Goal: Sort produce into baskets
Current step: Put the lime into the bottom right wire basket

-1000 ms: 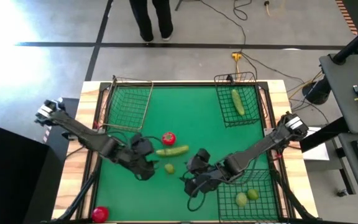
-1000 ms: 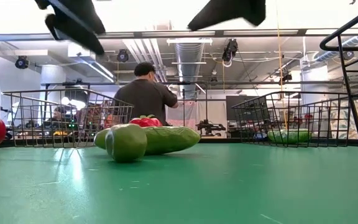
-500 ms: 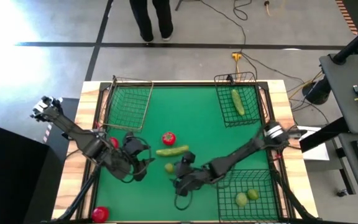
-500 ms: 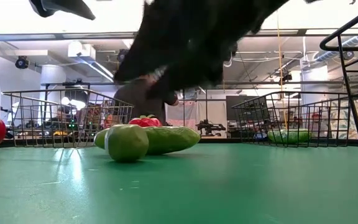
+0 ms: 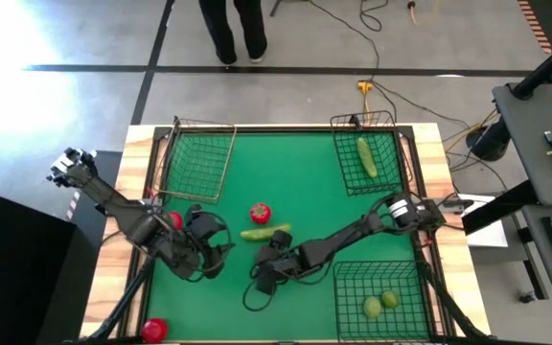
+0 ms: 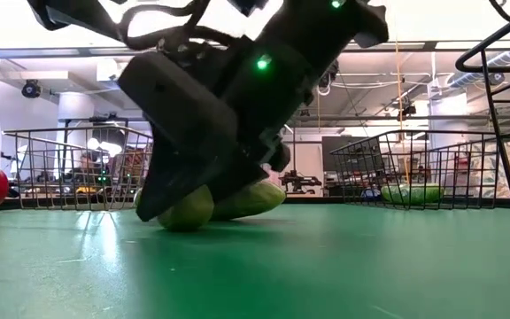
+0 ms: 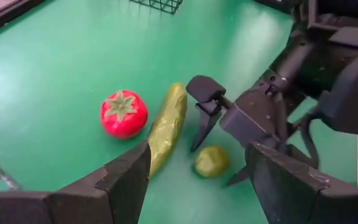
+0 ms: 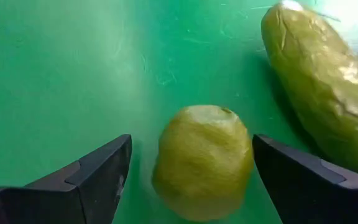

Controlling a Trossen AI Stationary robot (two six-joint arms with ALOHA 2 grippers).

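Down at the desk's middle, the right gripper [image 8: 188,180] has its fingers [image 8: 86,180] spread apart, and the lime [image 8: 202,160] lies on the green mat [image 5: 305,182] between them, not yet clasped; the left wrist view shows one finger on each side of the lime [image 7: 211,160]. Just beside it lies a cucumber [image 5: 265,232], and next to that a tomato [image 5: 260,213]. The left gripper [image 5: 214,251] hangs nearby toward the desk's left edge with its fingers [image 7: 123,177] also apart and nothing between them. Near the desk's right front corner a basket [image 5: 345,287] holds two more limes [image 5: 380,305]. Another basket [image 5: 386,129] at the far right corner holds a second cucumber [image 5: 366,157], while a third basket [image 5: 199,163] sits at the far left. A second tomato [image 5: 154,330] lies at the near left corner.
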